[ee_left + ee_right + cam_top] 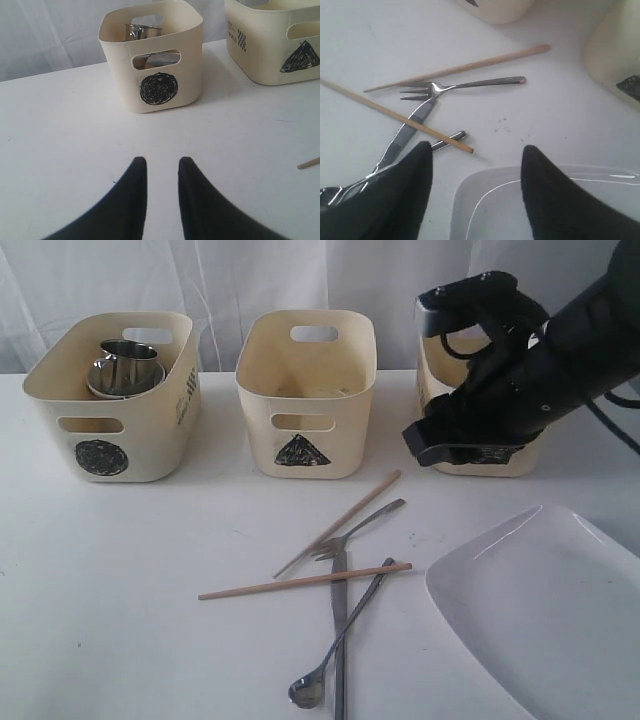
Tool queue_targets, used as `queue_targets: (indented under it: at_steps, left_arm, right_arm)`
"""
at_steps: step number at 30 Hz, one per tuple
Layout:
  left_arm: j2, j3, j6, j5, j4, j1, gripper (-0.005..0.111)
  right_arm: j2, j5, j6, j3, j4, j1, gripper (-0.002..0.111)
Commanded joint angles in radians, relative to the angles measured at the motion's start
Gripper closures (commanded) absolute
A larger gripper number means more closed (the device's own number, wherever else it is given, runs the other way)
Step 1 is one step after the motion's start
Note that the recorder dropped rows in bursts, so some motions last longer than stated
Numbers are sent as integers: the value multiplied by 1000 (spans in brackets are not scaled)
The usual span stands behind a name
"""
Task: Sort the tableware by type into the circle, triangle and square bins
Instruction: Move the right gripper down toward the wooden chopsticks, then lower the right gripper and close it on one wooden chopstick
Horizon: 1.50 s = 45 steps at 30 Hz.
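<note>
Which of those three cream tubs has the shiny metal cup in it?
The circle-marked tub, leftmost in the exterior view: a steel mug stands inside. The triangle tub shows no metal; the third tub is partly hidden behind the arm.

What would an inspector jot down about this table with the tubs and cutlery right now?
Surface: white table, few faint specks.
Job's things: steel mug inside circle bin; triangle bin; third bin partly hidden; chopsticks, fork, knife, long spoon crossed loose on table; white plate beside them.
Clutter: nothing seen.
Grippers: left gripper open, empty, facing circle bin; right gripper open, empty, raised before third bin.
Cables: one black cable, far right.
Surroundings: white curtain behind.
</note>
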Motion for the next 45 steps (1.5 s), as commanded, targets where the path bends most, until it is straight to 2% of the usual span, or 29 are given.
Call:
queue_targets:
  at_steps: [1, 4, 13, 17, 30, 36, 40, 45]
  left_arm:
    - [-7, 2, -9, 0, -2, 0, 78]
    - [-7, 2, -9, 0, -2, 0, 78]
    - [-7, 2, -9, 0, -2, 0, 78]
    - [-7, 2, -9, 0, -2, 0, 78]
    - [-7, 2, -9, 0, -2, 0, 78]
    - [-7, 2, -9, 0, -2, 0, 78]
    - [-7, 2, -9, 0, -2, 0, 78]
    - [-7, 2, -9, 0, -2, 0, 78]
  right_arm:
    - [34, -72, 276, -7, -23, 14, 52]
    - [49, -97, 408, -5, -25, 23, 49]
    - [170, -176, 515, -5, -28, 78, 49]
    - [232, -232, 629, -5, -33, 95, 49]
    - [343, -443, 911, -5, -158, 109, 49]
    - [367, -457, 917, -5, -158, 109, 49]
    - [367, -366, 874, -5, -179, 117, 49]
    - [344, -220, 527, -8, -184, 153, 50]
